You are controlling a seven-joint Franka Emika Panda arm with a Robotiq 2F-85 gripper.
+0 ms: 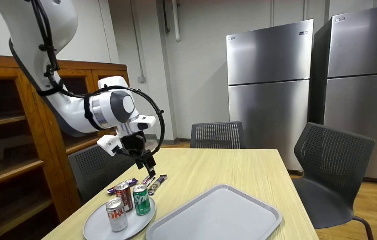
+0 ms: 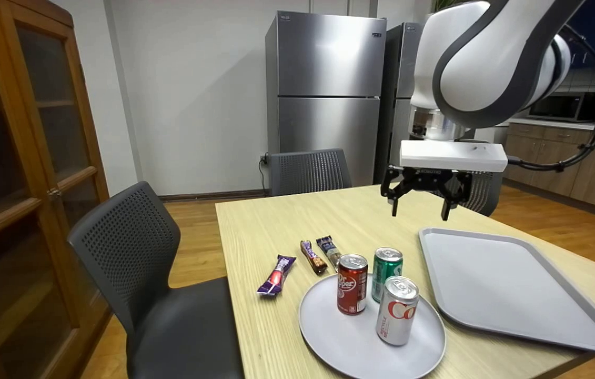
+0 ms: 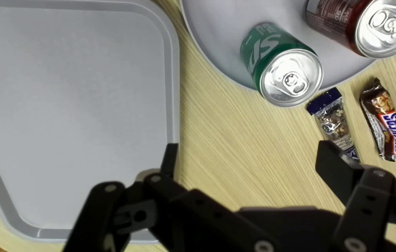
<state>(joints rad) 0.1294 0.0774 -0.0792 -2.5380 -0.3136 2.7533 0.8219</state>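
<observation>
Hovering above the worktop, the hand (spread apart, empty) seemed liable to topple the green can if swung low over the plate.

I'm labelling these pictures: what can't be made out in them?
Red can: cut off by the wrist view's top edge.
Green can: partly hidden behind the silver can in an exterior view.
Blue-ended snack bar: one end partly behind the tool in the wrist view.
Tray: cut off by an exterior view's bottom edge.
Fridge badges: lettering too small in both exterior views.
</observation>
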